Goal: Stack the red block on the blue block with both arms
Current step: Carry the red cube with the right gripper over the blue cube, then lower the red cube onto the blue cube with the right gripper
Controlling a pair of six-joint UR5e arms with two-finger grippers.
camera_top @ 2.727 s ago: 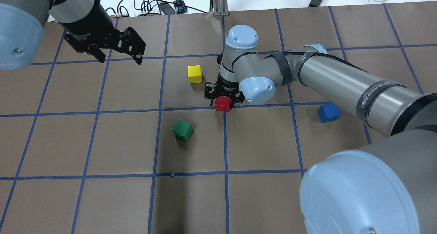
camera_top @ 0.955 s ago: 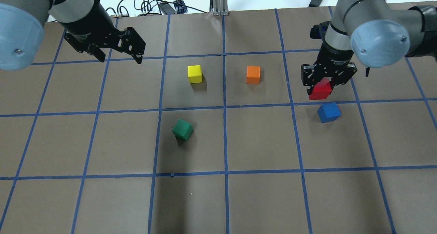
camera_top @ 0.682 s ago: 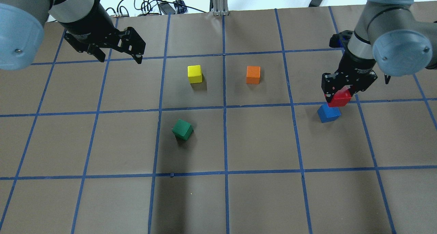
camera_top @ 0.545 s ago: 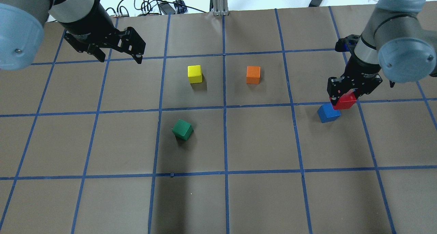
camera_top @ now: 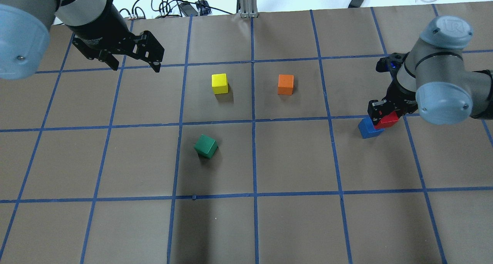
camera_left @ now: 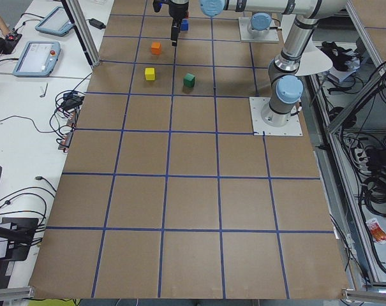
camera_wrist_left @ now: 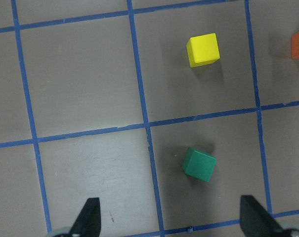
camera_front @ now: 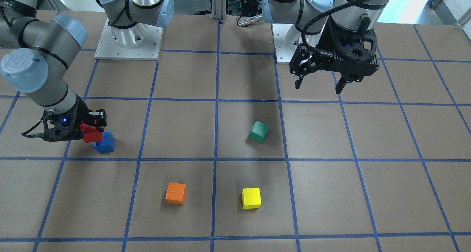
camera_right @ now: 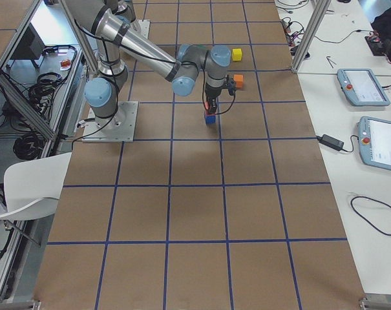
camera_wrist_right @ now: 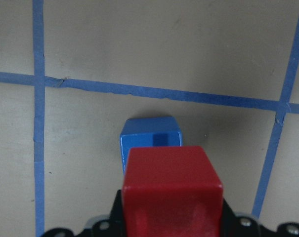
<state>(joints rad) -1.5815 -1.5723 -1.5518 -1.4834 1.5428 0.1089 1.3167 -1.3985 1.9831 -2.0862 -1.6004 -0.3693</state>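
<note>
The red block [camera_top: 387,121] is held in my shut right gripper [camera_top: 385,115], low over the right part of the blue block [camera_top: 367,130]. In the right wrist view the red block [camera_wrist_right: 171,190] covers the near part of the blue block [camera_wrist_right: 148,138], offset from its centre. I cannot tell whether the two touch. In the front view the red block [camera_front: 91,133] sits at the upper left of the blue block [camera_front: 104,143]. My left gripper [camera_top: 135,68] is open and empty, high over the far left of the table.
A yellow block [camera_top: 220,83] and an orange block [camera_top: 285,84] stand at mid table. A green block [camera_top: 205,146] lies turned, nearer the robot. The brown table cover carries a grid of blue tape lines. Cables lie past the far edge.
My right gripper carried the red block from the table's middle to the right and now holds it over the blue block's area. The left arm has not moved.
</note>
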